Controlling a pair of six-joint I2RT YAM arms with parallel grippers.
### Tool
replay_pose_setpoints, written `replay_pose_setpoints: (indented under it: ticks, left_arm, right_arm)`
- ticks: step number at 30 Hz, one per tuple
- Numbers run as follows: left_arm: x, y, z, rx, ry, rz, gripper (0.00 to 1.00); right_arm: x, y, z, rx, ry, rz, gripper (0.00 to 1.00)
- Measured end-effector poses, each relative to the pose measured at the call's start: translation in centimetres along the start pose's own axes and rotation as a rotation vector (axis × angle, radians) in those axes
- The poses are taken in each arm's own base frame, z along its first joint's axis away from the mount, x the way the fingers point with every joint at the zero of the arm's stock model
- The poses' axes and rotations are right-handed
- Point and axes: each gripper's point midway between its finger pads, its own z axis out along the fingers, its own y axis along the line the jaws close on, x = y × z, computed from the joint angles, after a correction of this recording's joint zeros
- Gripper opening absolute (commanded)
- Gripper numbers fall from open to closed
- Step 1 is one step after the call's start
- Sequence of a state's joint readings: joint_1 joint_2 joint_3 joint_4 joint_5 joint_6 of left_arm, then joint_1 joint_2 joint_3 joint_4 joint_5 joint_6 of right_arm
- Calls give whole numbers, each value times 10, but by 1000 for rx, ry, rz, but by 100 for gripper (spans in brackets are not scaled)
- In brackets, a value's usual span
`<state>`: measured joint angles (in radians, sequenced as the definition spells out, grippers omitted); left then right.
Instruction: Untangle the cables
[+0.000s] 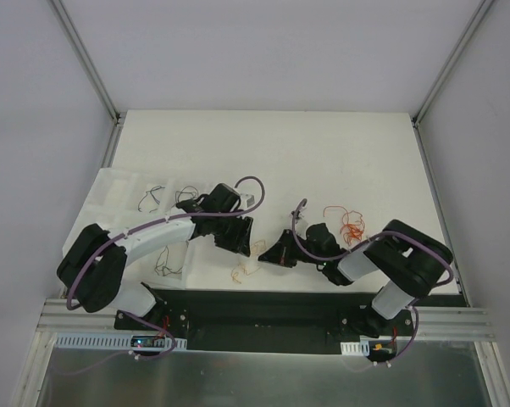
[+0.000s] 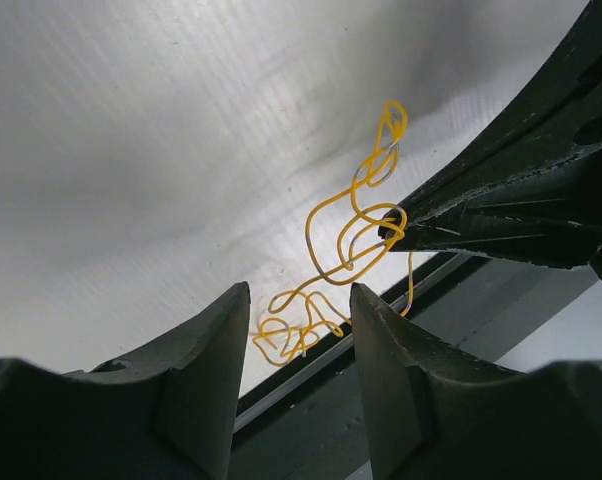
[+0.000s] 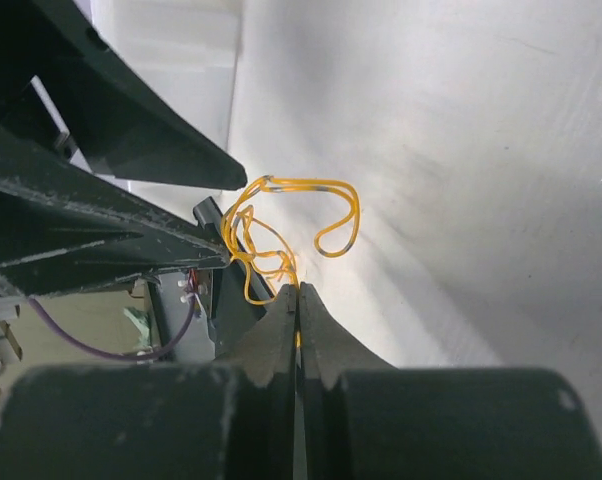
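**While the yellow cable hangs pinched, more waits**

Though it dangles by the tabletop's near edge, nipped in the closed right claw, the left claw gapes, holding nothing. Black cables lie apart at left; an orange-red knot looks unsorted at right.

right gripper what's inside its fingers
A yellow wire is pinched in the shut right gripper, loops curling out beyond the tips. The stretch between the fingers is covered.
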<state>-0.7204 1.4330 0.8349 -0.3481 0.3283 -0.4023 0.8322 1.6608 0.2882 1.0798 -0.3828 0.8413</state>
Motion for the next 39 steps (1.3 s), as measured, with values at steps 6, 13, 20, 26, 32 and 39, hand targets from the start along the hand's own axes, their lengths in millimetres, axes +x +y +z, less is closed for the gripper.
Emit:
replay_pose_setpoints:
  ticks: [6, 13, 20, 26, 32, 39]
  left_arm:
    - [-7, -17, -9, 83, -36, 36, 52]
    - [-10, -52, -23, 264, -69, 116, 51]
    - [5, -79, -34, 422, -51, 177, 37]
    - [8, -84, -39, 455, -56, 185, 5]
    - [4, -72, -34, 375, -71, 151, 0]
    - [-29, -23, -55, 20, -280, 80, 0]
  right_arm:
    - [0, 17, -16, -58, 3, -97, 1]
    - [-3, 48, -36, -172, -9, -186, 1]
    - [-8, 57, -50, -206, -32, -204, 1]
    - [-13, 57, -62, -204, -64, -207, 1]
    - [-20, 61, -81, -167, -125, -264, 1]
    - [-47, 42, -128, 90, -323, -384, 0]
